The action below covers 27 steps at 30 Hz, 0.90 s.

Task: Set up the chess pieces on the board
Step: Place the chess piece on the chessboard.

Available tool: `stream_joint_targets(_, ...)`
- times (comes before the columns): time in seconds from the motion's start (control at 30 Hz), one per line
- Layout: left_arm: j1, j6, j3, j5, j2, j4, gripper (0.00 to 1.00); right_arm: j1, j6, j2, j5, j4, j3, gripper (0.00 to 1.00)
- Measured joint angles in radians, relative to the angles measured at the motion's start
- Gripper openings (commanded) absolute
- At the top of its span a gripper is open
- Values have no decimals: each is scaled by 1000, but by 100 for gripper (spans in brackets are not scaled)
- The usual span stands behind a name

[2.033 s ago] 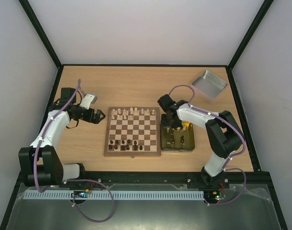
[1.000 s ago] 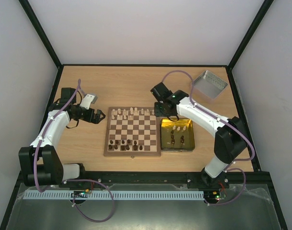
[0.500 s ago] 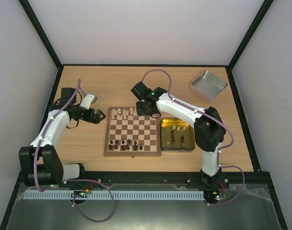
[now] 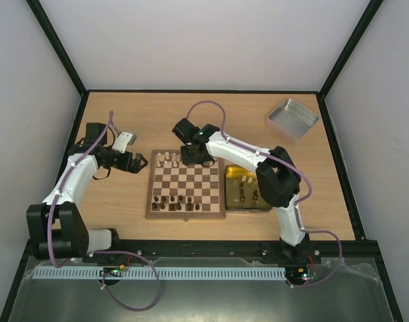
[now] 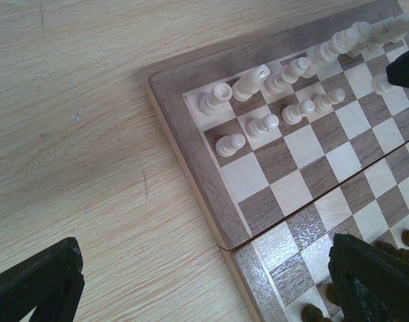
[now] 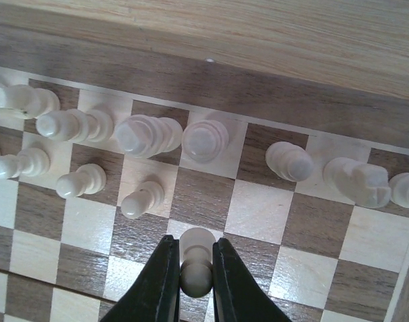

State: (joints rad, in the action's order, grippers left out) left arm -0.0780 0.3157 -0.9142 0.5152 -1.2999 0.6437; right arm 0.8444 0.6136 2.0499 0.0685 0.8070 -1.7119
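Observation:
The board (image 4: 186, 199) lies at the table's middle. Cream pieces (image 4: 171, 159) stand along its far rows, dark pieces (image 4: 176, 202) along its near rows. My right gripper (image 4: 191, 155) hangs over the far rows, shut on a cream pawn (image 6: 196, 265), held upright above the squares in front of the back-row cream pieces (image 6: 206, 140). My left gripper (image 4: 139, 163) is open and empty over bare table just left of the board; its view shows the board's left edge (image 5: 191, 181) and cream pieces (image 5: 255, 80).
A yellow tin (image 4: 263, 202) with several cream and dark pieces lies right of the board. A silver tray-like lid (image 4: 293, 119) sits at the far right. Black frame rails border the table.
My right arm has swung left from the yellow tin to the board's far rows, carrying the cream pawn. The left arm has not moved.

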Motion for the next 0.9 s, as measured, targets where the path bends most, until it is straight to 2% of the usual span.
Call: stream_joint_targets(0.9,0,0,0,1,-9,0,99,0,-1,77,-5,0,-48,10)
